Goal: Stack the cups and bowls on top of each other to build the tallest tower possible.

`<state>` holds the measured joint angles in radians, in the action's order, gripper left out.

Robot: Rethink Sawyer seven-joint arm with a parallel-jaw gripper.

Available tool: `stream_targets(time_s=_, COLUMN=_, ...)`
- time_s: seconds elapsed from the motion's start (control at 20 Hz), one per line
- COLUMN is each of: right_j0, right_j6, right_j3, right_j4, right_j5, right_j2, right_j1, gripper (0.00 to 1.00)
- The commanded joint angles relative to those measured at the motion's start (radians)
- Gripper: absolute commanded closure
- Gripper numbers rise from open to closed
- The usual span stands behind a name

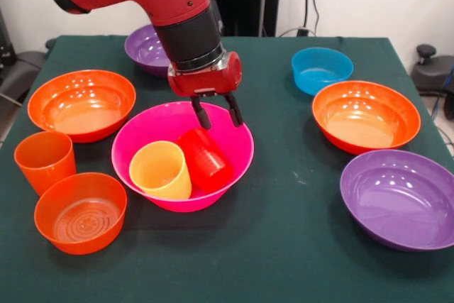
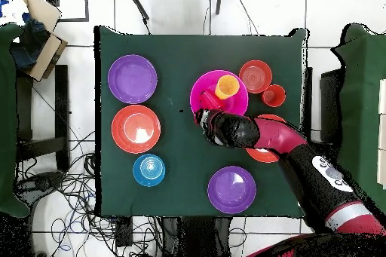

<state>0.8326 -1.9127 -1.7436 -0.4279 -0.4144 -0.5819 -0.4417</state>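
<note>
The big pink bowl (image 1: pixel 177 201) stands mid-table, also in the overhead view (image 2: pixel 239 104). In it lie the yellow cup (image 1: pixel 162 169), tipped with its mouth toward the camera, and the red cup (image 1: pixel 206 159) on its side beside it. My gripper (image 1: pixel 219 120) hangs over the bowl's far rim, just above the red cup, open and empty; it also shows in the overhead view (image 2: pixel 203 115). The orange cup (image 1: pixel 45 160) stands upright at the left, next to the small orange bowl (image 1: pixel 80 212).
A wide orange bowl (image 1: pixel 81 104) is at the left and another (image 1: pixel 365 115) at the right. The blue bowl (image 1: pixel 321 69) is at the far right. One purple bowl (image 1: pixel 144 49) is behind the arm, another (image 1: pixel 401 198) at the near right.
</note>
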Motion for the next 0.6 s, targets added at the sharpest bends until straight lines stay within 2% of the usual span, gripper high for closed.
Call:
stream_targets(time_s=0.05, right_j0=-0.099, right_j6=0.000, right_j3=0.062, right_j4=-0.081, right_j5=-0.003, right_j2=0.063, right_j1=-0.034, gripper=0.00)
stream_targets(time_s=0.1, right_j0=-0.044, right_j6=0.051, right_j3=0.056, right_j4=-0.057, right_j5=0.002, right_j2=-0.006, right_j1=0.024, gripper=0.00)
stream_targets(time_s=0.6, right_j0=-0.057, right_j6=0.024, right_j3=0.054, right_j4=-0.044, right_j5=-0.013, right_j2=0.013, right_j1=-0.011, gripper=0.00)
